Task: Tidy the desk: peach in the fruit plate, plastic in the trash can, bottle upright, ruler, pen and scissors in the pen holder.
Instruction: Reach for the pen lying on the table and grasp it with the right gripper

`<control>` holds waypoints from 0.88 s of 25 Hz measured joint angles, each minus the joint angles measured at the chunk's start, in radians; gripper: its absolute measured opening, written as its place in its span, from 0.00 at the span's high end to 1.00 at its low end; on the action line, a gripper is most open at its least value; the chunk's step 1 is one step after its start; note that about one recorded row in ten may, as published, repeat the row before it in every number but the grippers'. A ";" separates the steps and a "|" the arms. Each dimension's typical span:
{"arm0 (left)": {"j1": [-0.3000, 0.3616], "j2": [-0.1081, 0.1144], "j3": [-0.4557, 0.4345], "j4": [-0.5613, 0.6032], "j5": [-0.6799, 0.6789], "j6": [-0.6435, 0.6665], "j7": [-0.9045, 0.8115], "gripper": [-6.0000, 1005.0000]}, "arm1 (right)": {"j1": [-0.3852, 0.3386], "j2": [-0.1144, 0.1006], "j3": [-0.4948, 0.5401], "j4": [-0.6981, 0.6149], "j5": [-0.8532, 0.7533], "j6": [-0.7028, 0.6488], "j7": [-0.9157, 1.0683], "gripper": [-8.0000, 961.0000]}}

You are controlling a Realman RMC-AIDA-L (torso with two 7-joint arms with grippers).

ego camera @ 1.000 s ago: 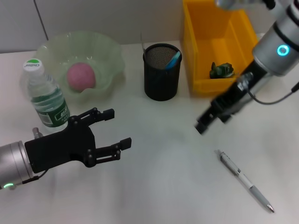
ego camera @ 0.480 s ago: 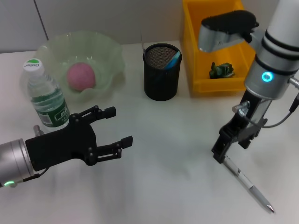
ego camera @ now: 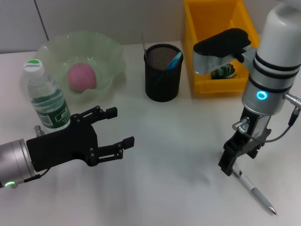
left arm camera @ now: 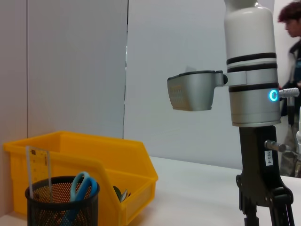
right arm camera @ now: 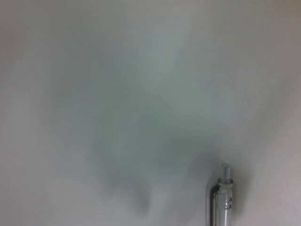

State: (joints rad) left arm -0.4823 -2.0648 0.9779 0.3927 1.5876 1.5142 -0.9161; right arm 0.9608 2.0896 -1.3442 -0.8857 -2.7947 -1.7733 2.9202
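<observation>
Silver slim pen [ego camera: 248, 184] – flat | right gripper [ego camera: 227, 165] – at its cap

One bottle [ego camera: 46, 99], one peach [ego camera: 82, 77], one fruit plate [ego camera: 113, 56], one pen holder [ego camera: 162, 80], one trash can [ego camera: 207, 28], one pen [ego camera: 254, 190], two grippers

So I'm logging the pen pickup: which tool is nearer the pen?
Right. The right tool is directly above the pen's upper end; the left tool hovers far across the desk, beside the bottle.
</observation>
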 joint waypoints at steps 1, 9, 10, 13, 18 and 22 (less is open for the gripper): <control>0.000 0.000 0.000 0.000 0.000 0.000 0.000 0.14 | 0.000 0.000 0.000 0.000 0.000 0.000 0.000 0.15; -0.001 0.000 0.000 0.000 0.000 0.001 0.002 0.14 | -0.002 0.001 -0.049 0.027 0.026 0.057 0.005 0.15; -0.002 0.000 -0.001 0.000 0.000 0.001 0.003 0.14 | -0.002 0.001 -0.053 0.036 0.027 0.069 0.005 0.15; -0.003 0.000 -0.001 0.000 0.000 0.000 0.003 0.14 | -0.003 0.001 -0.057 0.039 0.027 0.074 0.005 0.16; -0.002 0.000 -0.001 0.000 0.000 0.000 0.003 0.14 | -0.003 0.001 -0.060 0.041 0.028 0.081 0.005 0.16; -0.002 0.000 -0.002 0.000 -0.001 0.000 0.004 0.14 | -0.002 0.001 -0.061 0.053 0.029 0.089 0.002 0.17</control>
State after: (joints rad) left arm -0.4847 -2.0647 0.9756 0.3927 1.5869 1.5144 -0.9123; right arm 0.9590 2.0908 -1.4048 -0.8326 -2.7662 -1.6847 2.9222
